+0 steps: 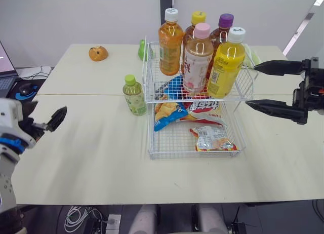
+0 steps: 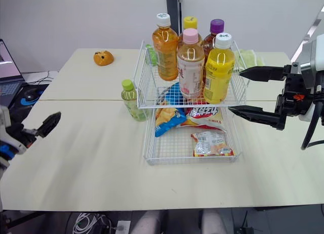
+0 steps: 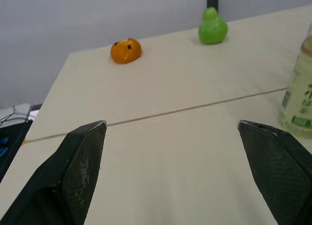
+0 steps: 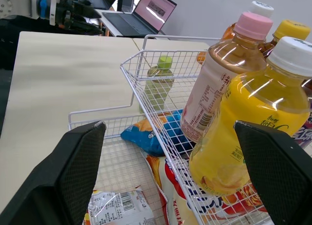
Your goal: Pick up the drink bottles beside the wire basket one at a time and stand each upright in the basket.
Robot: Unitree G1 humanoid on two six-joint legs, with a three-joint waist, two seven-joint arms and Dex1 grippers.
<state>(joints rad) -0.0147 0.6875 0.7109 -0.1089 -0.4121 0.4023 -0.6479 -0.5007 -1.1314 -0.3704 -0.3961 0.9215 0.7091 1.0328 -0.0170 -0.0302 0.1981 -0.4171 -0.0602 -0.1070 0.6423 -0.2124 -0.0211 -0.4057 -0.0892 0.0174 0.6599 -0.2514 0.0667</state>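
Now five bottles point(image 1: 198, 56) stand upright in the wire basket point(image 1: 245, 79); one green-capped bottle point(image 1: 134, 95) waits on the table point(image 1: 101, 153), just beside it. Your left gripper point(image 3: 170, 123) and right gripper point(image 1: 252, 85) gape empty — next, the left one looks best placed to fetch that bottle.

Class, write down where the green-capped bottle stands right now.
In the left eye view, the green-capped bottle stands upright on the table, just outside the left side of the wire basket.

Purple-capped bottle point(image 1: 223, 27) largely behind yellow bottle point(image 1: 226, 64), laptop point(image 2: 6, 62) cut off at left edge
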